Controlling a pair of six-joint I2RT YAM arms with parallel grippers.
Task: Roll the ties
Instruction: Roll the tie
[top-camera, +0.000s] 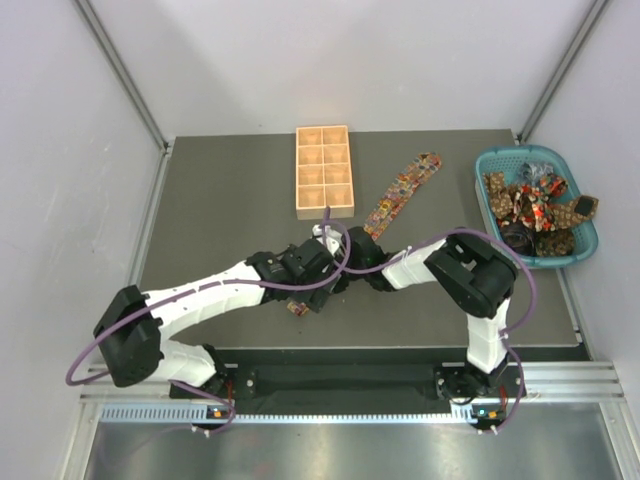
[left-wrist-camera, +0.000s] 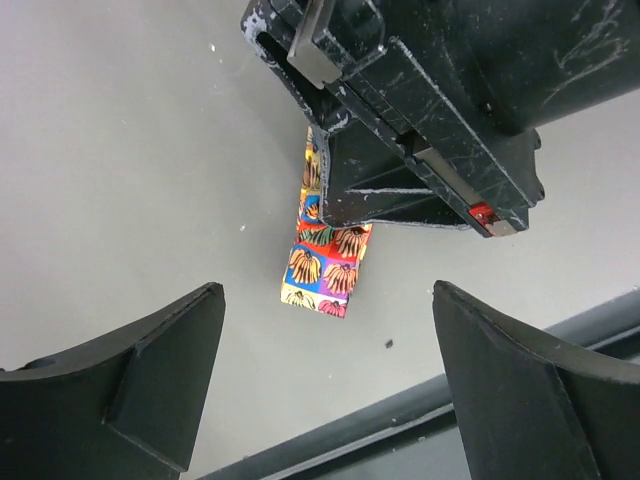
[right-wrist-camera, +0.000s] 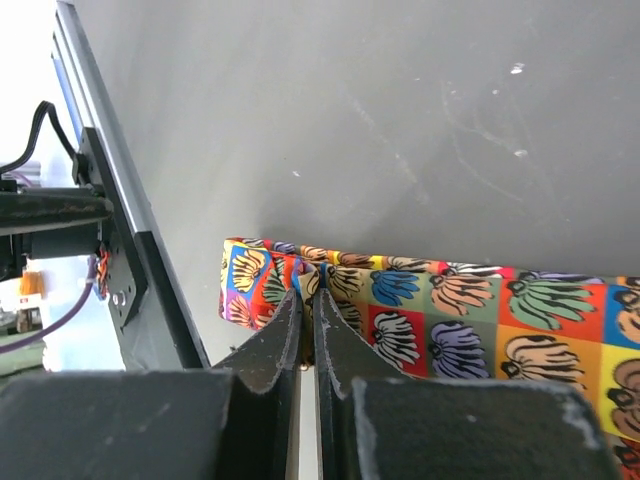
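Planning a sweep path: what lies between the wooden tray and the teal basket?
The tie, its far end flat on the table; top view shows it.

Tray (top-camera: 324, 170) ctr-back, tie (top-camera: 400, 197) R of it, basket (top-camera: 590, 238) far R

- The dark grey table (top-camera: 230, 200) is carrying three items in front of me.
- A tan wooden tray (top-camera: 324, 172) with eight compartments is sitting at the far middle.
- A teal basket (top-camera: 520, 151) is resting at my far right edge.
- One printed tie (top-camera: 405, 188) is running diagonal between them, its wider end lying flat and pointing away and its near part pinched in my right gripper.
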